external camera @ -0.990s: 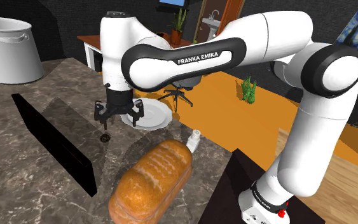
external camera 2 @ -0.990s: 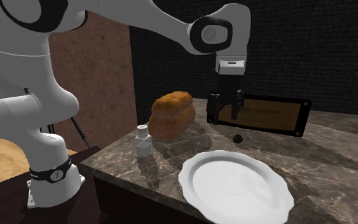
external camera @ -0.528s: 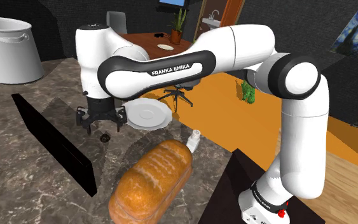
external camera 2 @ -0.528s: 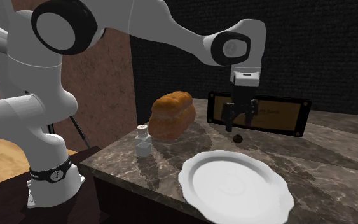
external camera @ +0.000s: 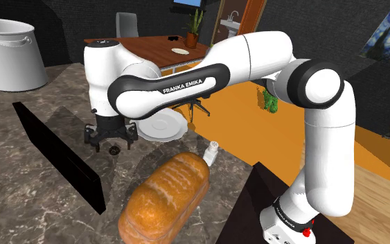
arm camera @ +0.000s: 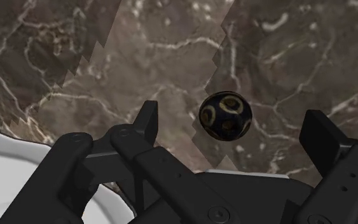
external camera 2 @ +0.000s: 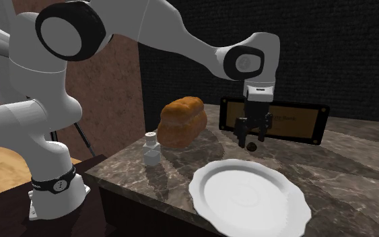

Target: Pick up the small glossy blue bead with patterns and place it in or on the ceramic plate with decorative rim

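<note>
The claw (arm camera: pixel 231 121) is released, its fingers spread either side of the dark, tan-ringed bead (arm camera: pixel 225 116) without touching it. The bead lies on the marble bench (external camera: pixel 27 201), left of centre in the shoulder view, near the white plate (external camera: pixel 162 126).

Polished dark-brown marble, pale-veined, for the countertop (arm camera: pixel 285 51). Glossy near-black on the bead (arm camera: pixel 226 116), ringed in dull tan. Smooth, softly shining white on the plate (external camera 2: pixel 248 195) at the countertop's edge, ceramic-looking. Matt black, plastic-like, on the gripper (external camera 2: pixel 251 139); gleaming white shell on the arm (external camera: pixel 255 55). Rough golden-brown crust on the loaf (external camera: pixel 165 194). Dull grey metal look on the pot (external camera: pixel 10 52).
</note>
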Tool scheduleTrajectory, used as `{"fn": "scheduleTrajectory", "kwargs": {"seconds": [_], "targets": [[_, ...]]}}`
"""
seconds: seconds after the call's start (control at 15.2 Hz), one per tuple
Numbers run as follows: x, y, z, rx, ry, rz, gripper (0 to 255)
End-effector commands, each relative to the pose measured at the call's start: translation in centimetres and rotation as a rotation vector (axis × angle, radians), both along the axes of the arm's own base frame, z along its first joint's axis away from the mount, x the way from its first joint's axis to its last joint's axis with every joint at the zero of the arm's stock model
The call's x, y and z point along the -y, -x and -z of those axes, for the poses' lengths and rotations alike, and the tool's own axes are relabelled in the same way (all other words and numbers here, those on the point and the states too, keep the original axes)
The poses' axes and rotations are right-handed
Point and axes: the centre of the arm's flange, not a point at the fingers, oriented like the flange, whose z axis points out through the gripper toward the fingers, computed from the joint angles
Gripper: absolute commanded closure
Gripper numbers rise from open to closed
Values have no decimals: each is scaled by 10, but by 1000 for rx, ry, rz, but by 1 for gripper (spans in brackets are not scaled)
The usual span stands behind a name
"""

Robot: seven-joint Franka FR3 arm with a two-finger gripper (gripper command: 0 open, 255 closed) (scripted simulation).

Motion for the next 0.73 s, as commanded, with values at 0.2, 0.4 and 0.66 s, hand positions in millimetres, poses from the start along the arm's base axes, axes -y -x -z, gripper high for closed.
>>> {"fn": "scheduleTrajectory", "kwargs": {"seconds": [0.2, 0.4, 0.66], "targets": [[0, 0, 0, 0, 0, 0, 0], [0, 0, 0, 0, 0, 0, 255], [0, 0, 0, 0, 0, 0, 255]]}}
